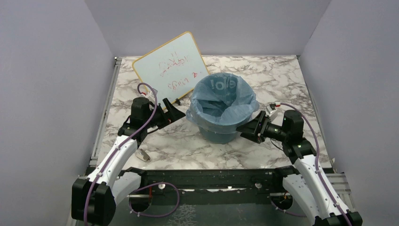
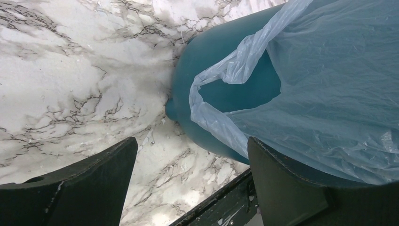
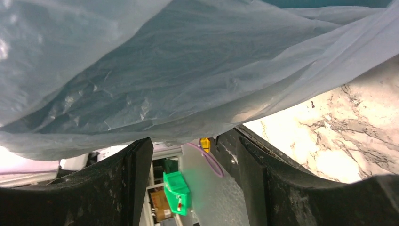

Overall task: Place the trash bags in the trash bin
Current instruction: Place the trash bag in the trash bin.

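Left gripper [image 1: 175, 111] sitting left of trash bin [image 1: 217, 135], fingers [image 2: 94, 183] spreading wide, holding nothing. Bin wall and loose bag edge lying just ahead of its tips, apart from them. Trash bag [image 1: 221, 101] sitting inside bin at middle of marble table [image 1: 282, 80], film folding out over rim and hanging down outer wall. Right gripper [image 1: 244, 128] pointing at bin's right side, jaws gaping, empty. Film draping just above its fingers [image 3: 277, 188], contact unclear.
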